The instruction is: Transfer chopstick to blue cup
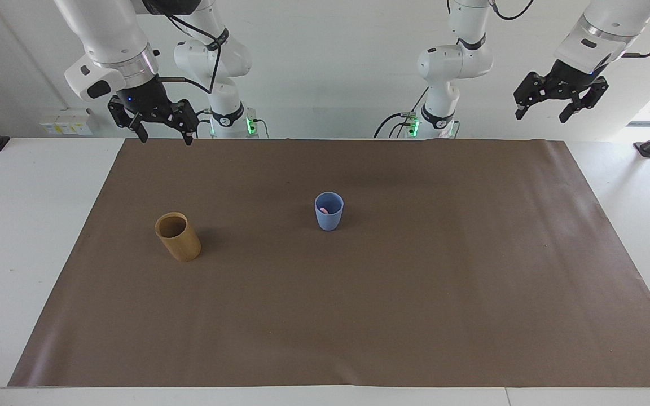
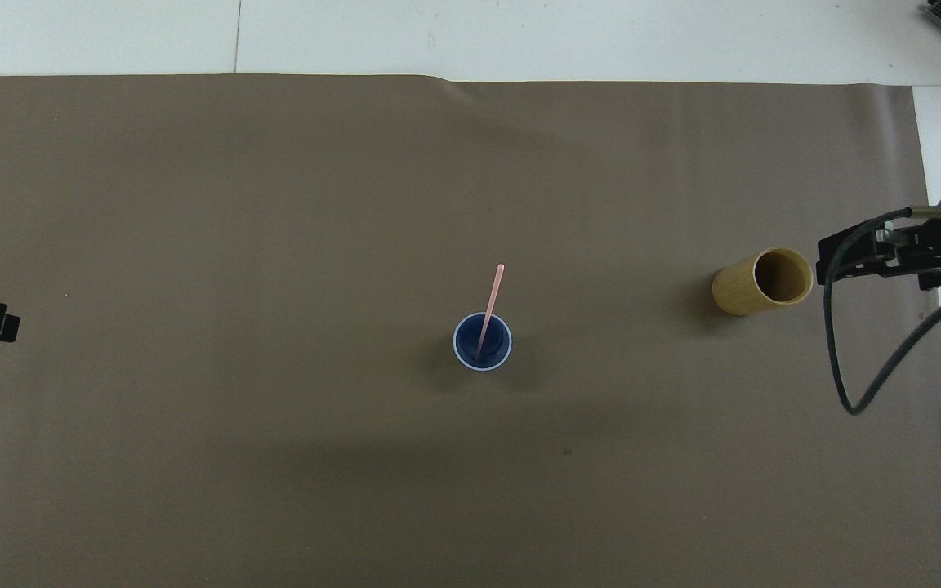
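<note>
Chopstick (image 2: pixel 490 309) in blue cup (image 1: pixel 329 217); grippers apparently raised at mat edges

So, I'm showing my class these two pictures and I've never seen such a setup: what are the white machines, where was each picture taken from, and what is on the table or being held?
The white machines are two robot arms, each ending in a black two-finger gripper. One picture faces them from across the table; the other looks steeply down from above their end. A brown mat covers the table. Near its middle stands a blue cup with a pink chopstick leaning inside. A tan bamboo cup stands toward the right arm's end. The right gripper and left gripper hang open in the air, holding nothing.
</note>
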Robot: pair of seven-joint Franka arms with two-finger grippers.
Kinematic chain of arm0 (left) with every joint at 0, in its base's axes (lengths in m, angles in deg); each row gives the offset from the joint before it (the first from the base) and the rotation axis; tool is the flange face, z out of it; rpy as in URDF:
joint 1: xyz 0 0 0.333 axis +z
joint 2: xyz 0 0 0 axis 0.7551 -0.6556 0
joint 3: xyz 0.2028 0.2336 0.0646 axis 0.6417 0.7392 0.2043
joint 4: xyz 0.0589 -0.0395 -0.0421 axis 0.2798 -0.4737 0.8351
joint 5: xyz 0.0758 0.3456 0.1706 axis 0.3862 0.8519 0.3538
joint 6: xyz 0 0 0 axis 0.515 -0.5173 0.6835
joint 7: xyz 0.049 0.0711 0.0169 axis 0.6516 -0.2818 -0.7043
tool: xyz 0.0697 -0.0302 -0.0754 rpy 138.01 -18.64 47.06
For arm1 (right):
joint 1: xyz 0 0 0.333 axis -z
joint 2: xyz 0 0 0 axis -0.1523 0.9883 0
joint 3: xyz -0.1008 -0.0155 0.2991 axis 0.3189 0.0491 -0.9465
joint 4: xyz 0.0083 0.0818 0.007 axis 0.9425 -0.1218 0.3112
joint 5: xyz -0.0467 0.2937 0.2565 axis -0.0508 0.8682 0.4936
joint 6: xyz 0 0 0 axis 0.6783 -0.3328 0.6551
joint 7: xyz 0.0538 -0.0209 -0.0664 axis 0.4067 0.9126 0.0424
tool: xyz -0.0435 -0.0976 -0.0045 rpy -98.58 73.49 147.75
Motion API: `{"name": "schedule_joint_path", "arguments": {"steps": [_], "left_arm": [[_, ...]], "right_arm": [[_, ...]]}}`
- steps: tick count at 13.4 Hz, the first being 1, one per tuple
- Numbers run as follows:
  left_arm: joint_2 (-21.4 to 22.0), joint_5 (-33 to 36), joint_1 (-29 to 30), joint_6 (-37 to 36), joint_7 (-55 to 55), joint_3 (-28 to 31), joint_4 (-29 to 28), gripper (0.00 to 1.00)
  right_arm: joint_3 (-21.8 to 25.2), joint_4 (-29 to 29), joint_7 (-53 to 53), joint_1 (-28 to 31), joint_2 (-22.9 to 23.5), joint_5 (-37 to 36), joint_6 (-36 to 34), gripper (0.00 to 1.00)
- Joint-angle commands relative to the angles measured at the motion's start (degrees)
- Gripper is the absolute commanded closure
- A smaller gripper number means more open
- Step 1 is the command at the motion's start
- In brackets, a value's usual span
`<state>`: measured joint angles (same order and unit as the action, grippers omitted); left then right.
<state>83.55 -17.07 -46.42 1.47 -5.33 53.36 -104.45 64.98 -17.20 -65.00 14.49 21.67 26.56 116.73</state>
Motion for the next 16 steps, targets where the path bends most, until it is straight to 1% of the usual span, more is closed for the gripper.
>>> {"name": "schedule_joint_path", "arguments": {"steps": [1, 3, 4, 5, 6, 7, 10, 16], "left_arm": [[0.38, 0.35, 0.46, -0.91, 0.14, -0.26, 0.36, 0.0], [0.38, 0.35, 0.46, -0.91, 0.14, -0.26, 0.36, 0.0], [0.38, 0.35, 0.46, -0.91, 0.14, -0.17, 0.36, 0.0], [0.38, 0.35, 0.46, -0.91, 0.23, -0.17, 0.36, 0.0], [0.38, 0.35, 0.46, -0.91, 0.14, -0.17, 0.36, 0.0], [0.38, 0.35, 0.46, -0.91, 0.14, -0.17, 0.36, 0.0], [0.38, 0.35, 0.46, -0.91, 0.14, -0.26, 0.36, 0.0], [0.38, 0.35, 0.46, -0.91, 0.14, -0.26, 0.36, 0.0]], "right_arm": [[1.11, -8.15, 5.65, 2.44, -5.83, 0.47, 1.26, 0.0], [1.19, -8.42, 6.02, 2.71, -6.01, 0.47, 1.7, 0.0], [1.11, -9.64, 6.11, 2.71, -6.45, 0.55, 2.49, 0.0], [1.11, -11.48, 6.11, 2.71, -7.41, 0.82, 5.1, 0.0], [1.11, -11.93, 6.11, 2.62, -7.51, 1.17, 8.09, 0.0], [1.11, -11.94, 5.85, 2.36, -7.33, 2.48, 9.16, 0.0], [1.11, -12.29, 3.74, 1.92, -7.51, 2.66, 9.44, 0.0], [1.11, -12.29, 3.65, 1.83, -7.51, 2.58, 9.44, 0.0]]}}
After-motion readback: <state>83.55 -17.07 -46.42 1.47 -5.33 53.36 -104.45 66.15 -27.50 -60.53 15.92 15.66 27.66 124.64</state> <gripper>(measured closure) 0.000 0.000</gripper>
